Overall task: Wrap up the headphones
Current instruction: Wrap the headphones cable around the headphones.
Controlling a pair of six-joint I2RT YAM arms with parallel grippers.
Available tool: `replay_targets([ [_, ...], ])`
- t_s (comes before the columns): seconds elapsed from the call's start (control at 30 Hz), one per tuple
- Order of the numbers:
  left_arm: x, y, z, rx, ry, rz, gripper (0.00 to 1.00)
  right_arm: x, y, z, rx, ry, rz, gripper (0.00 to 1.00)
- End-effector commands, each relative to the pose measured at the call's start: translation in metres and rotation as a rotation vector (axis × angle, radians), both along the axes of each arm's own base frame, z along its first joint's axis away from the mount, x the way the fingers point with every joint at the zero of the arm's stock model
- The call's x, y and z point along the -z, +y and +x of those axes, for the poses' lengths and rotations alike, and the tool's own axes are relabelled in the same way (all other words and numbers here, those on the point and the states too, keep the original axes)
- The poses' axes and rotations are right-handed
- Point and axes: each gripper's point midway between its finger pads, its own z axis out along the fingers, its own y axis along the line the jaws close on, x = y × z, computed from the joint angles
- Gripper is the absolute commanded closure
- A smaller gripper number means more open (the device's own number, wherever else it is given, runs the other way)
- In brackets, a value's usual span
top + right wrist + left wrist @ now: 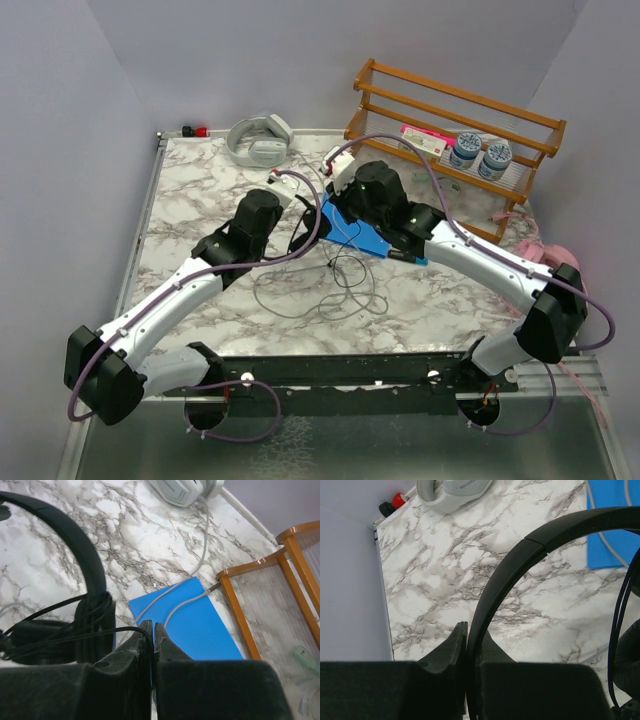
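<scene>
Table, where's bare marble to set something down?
Left strip: between the table's left edge, the grey-white headphones and the left arm. Also near-right marble, between the cable and the right arm. Crowded: the centre, with black headphones, cable, blue pad, and the rack corner.

Arms angled inward, left hand (472, 632) clamped on black headphones (530, 545), right hand (152, 626) closed to a slit.

The large over-ear headphones (257, 141) lie at the far edge of the bench (190, 200). The rack (455, 105) stands to their right in the far right corner, with 2 jars (466, 150) on its shelf. The mat (365, 238) lies mid-bench, with the small on-ear headphones (500, 580) just left of it and their loose cable (300, 300) in front. A 3rd pair (545, 255) sits past the right edge.
</scene>
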Motion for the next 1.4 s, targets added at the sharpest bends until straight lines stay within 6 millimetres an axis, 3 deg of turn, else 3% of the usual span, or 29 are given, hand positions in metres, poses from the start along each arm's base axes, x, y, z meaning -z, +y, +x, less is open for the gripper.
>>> replay_targets([
  [0.0, -0.004, -0.02, -0.016, 0.1, 0.036, -0.118, 1.0, 0.001, -0.006, 0.023, 0.094, -0.082, -0.009, 0.91],
  [0.23, 0.0, -0.042, -0.032, 0.156, 0.1, -0.288, 1.0, 0.007, -0.009, 0.036, 0.022, -0.004, 0.18, 0.91],
  [0.47, -0.012, -0.078, -0.058, 0.303, 0.192, -0.485, 1.0, 0.037, -0.022, 0.041, -0.035, 0.113, 0.358, 0.91],
  [0.6, -0.028, -0.099, -0.074, 0.386, 0.244, -0.601, 1.0, 0.06, -0.031, 0.033, -0.081, 0.187, 0.482, 0.89],
  [0.7, -0.046, -0.107, -0.079, 0.391, 0.272, -0.675, 1.0, 0.061, -0.024, 0.019, -0.17, 0.178, 0.533, 0.82],
  [0.83, -0.071, -0.117, -0.083, 0.365, 0.308, -0.789, 1.0, 0.065, -0.016, 0.008, -0.248, 0.182, 0.567, 0.82],
  [1.17, -0.116, -0.127, -0.091, 0.34, 0.386, -0.89, 1.0, 0.049, -0.011, -0.012, -0.377, 0.071, 0.681, 0.69],
  [1.27, -0.128, -0.127, -0.089, 0.336, 0.376, -0.905, 1.0, 0.048, -0.012, -0.018, -0.392, 0.058, 0.699, 0.61],
  [1.37, -0.138, -0.13, -0.088, 0.345, 0.372, -0.911, 1.0, 0.053, -0.016, -0.017, -0.352, 0.074, 0.695, 0.6],
])
